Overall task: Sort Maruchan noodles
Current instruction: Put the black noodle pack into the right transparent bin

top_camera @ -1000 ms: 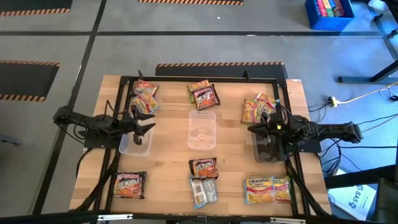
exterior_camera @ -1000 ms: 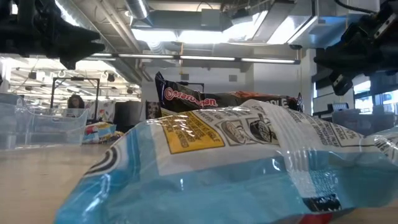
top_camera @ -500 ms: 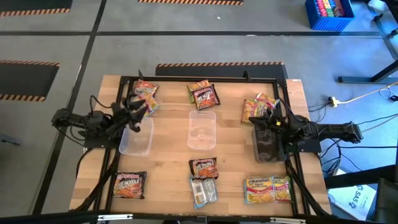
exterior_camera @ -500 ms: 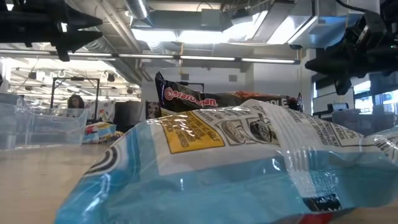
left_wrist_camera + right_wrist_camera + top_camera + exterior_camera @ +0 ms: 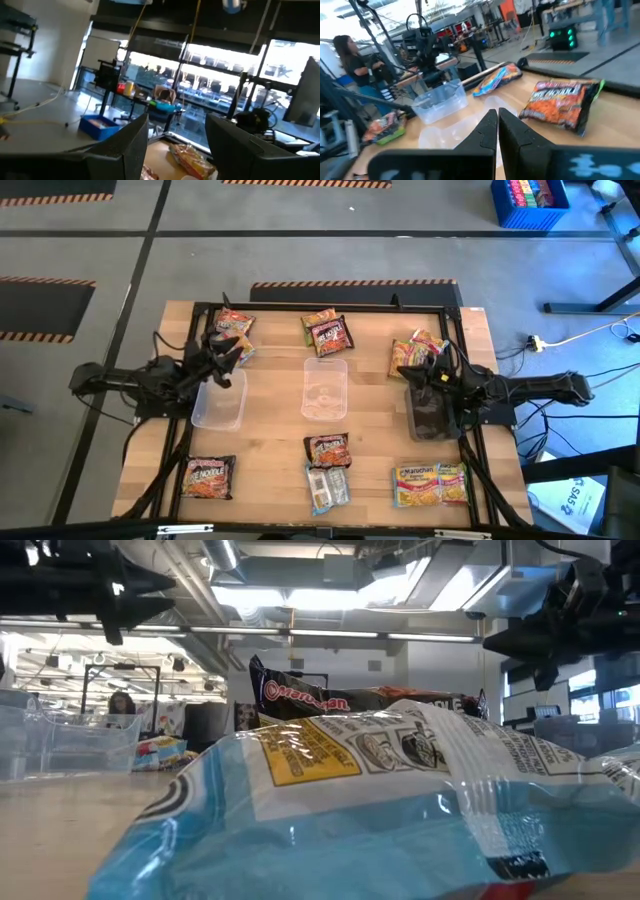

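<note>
At the far left corner of the table, seen from above, two Maruchan packets point(image 5: 232, 332) lie overlapping, their long axes running slantwise from the table's far edge toward the left clear bin point(image 5: 218, 402). The left gripper point(image 5: 224, 363) hangs just on the near side of them, over the far rim of that bin, its fingers point(image 5: 131, 145) parted with nothing between them; the packets lie ahead of the fingertips and slightly beyond, so the left arm is judged the nearer and the likelier to make the pick, approaching across the packets' short side. The right gripper point(image 5: 408, 373) sits at the far end of the right dark grey bin point(image 5: 432, 415), its fingers point(image 5: 487, 131) pressed together and holding nothing, with a yellow-and-pink packet pile point(image 5: 413, 354) just beyond it. Further packets remain unsorted: a dark maroon one point(image 5: 328, 335) beyond the middle bin point(image 5: 325, 388), another maroon one point(image 5: 327, 450) and a light blue one point(image 5: 328, 486) at the near centre, an orange-red one point(image 5: 209, 476) near left, and a yellow pair point(image 5: 431, 484) near right. The left and middle bins look empty; sorting is judged barely begun.
</note>
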`<state>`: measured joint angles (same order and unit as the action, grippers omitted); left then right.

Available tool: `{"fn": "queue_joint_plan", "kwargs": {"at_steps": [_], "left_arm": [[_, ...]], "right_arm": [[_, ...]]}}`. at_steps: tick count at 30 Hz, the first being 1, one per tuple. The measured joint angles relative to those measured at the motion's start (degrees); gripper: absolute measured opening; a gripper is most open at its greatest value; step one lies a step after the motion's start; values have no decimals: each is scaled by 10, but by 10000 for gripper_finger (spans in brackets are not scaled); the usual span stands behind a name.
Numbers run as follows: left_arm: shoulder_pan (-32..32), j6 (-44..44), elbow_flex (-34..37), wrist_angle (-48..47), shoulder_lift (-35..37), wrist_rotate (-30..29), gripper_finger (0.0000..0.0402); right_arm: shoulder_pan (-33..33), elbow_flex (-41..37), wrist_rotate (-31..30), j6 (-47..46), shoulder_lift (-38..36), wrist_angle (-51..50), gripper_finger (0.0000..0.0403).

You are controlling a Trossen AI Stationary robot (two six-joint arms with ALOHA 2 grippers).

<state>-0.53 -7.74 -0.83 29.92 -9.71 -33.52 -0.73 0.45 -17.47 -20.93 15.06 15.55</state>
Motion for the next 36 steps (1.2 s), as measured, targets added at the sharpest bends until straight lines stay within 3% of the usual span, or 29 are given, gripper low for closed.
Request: {"fn": "queue_joint_plan", "kwargs": {"at_steps": [5, 13, 18, 27, 32, 36], "left_arm": [[30, -37, -38, 1, -94, 15, 190], [66, -25, -139, -3, -271, 31, 190], [84, -24, -191, -3, -358, 39, 190], [100, -26, -252, -4, -482, 138, 190], [115, -26, -266, -3, -534, 165, 190], [122, -26, -267, -4, -565, 165, 190]], "right_arm": [[26, 34, -6, 34, 81, 9, 3], [142, 128, 58, 153, 226, 2, 3], [239, 205, 155, 195, 324, -13, 3], [368, 326, 319, 191, 517, -52, 3], [403, 374, 494, 210, 617, -53, 3], [401, 409, 462, 231, 681, -52, 3]]}}
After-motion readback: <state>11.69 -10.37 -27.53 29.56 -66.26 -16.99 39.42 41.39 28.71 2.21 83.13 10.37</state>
